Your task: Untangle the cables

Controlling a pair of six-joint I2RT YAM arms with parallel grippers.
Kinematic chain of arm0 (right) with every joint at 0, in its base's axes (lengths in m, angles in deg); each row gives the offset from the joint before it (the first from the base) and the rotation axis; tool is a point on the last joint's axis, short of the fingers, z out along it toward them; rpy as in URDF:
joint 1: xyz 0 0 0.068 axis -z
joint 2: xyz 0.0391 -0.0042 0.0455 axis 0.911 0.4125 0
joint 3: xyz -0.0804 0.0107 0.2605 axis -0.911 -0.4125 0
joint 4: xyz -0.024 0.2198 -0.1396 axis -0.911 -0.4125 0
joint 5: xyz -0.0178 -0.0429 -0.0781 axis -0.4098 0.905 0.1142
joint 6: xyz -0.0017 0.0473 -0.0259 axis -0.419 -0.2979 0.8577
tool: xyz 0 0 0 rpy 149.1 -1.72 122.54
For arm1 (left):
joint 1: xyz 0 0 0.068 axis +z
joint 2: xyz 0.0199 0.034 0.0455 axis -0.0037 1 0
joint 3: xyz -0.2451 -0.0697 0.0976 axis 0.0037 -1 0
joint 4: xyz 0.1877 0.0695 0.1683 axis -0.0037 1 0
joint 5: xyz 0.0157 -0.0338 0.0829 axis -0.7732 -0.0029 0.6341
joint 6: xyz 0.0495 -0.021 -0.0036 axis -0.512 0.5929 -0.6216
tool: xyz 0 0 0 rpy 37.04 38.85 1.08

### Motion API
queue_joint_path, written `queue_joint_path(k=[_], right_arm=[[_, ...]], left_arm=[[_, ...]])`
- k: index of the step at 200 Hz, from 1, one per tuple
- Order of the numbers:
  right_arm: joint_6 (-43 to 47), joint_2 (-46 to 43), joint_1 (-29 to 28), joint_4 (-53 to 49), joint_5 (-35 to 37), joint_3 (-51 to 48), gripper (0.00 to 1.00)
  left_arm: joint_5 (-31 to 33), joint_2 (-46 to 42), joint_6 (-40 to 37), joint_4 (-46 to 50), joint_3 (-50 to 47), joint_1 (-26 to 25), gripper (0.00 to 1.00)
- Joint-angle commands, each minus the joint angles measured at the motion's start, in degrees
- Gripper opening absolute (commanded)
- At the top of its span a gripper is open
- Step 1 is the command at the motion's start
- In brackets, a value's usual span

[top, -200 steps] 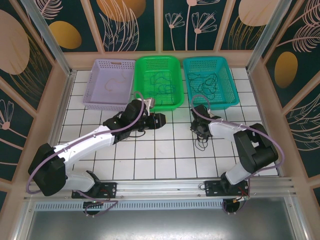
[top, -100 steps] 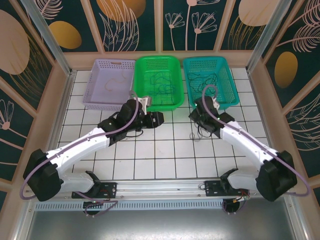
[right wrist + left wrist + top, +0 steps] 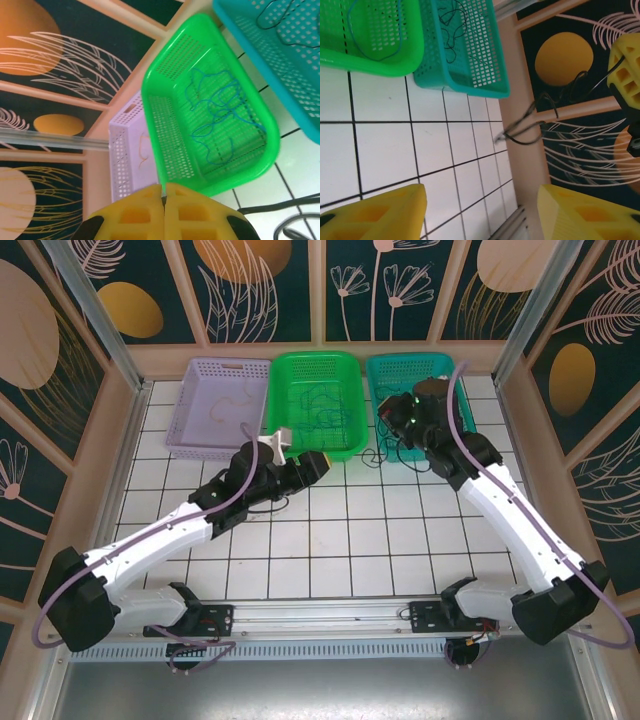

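Note:
My right gripper (image 3: 390,420) hangs over the teal basket's (image 3: 455,430) near left corner, shut (image 3: 164,192) on a thin black cable (image 3: 383,453). That cable dangles in loops above the tiles (image 3: 530,125). My left gripper (image 3: 320,464) is open just in front of the green basket (image 3: 350,450), and nothing lies between its yellow fingers (image 3: 482,200). A blue cable (image 3: 220,120) lies in the green basket. A pale tan cable (image 3: 144,147) sits in the purple basket (image 3: 190,445). More black cables (image 3: 452,30) rest in the teal basket.
The three baskets stand side by side along the back of the white tiled table (image 3: 330,550). Wooden walls (image 3: 110,430) close in both sides. Each arm trails a thick purple hose (image 3: 500,465).
My right arm rose from the tiles and swung back toward the teal basket, carrying the black cable. The left gripper's jaws spread wider and it rose slightly.

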Motion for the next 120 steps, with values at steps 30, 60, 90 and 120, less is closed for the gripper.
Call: queue_joint_path(k=[30,60,90,120], right_arm=[[-1.71,2.77,0.65,7.25,-8.80,1.14,0.00],[-1.72,3.13,0.68,9.39,-9.97,0.36,0.00],[-1.98,2.89,0.52,10.84,-11.11,-0.86,0.00],[-2.16,2.10,0.23,11.74,-11.86,-2.29,0.00]], left_arm=[[-3.01,4.29,14.01,-7.57,5.29,0.27,0.74],[-7.34,7.89,28.99,-13.56,3.25,0.33,0.73],[-7.49,9.83,42.70,-20.06,0.96,0.24,0.71],[-6.35,10.64,50.45,-23.68,0.21,0.27,0.72]])
